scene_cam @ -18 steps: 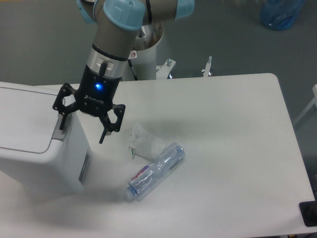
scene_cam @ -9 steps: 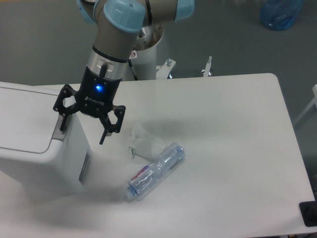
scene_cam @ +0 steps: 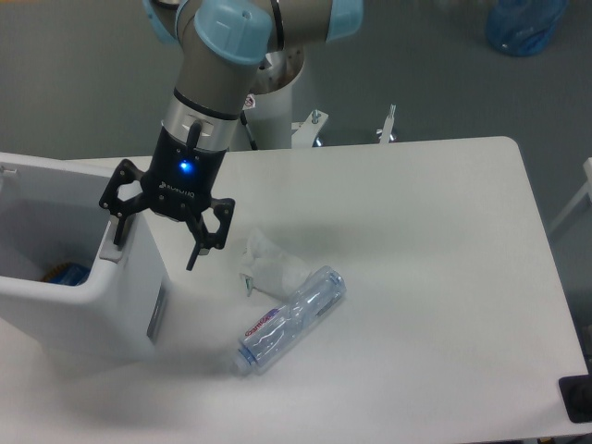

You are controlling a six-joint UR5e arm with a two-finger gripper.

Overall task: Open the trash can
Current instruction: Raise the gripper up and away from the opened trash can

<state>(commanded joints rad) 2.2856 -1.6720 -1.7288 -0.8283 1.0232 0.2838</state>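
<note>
While its black end effector (scene_cam: 153, 248) spreads wide, the boxy white plastic trash can (scene_cam: 88, 305) gapes open.

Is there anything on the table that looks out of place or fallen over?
Yes. A clear plastic bottle lies on its side on the table, touching a crumpled white wrapper, beside the trash can, which stands open. Nothing looks spilled.
</note>
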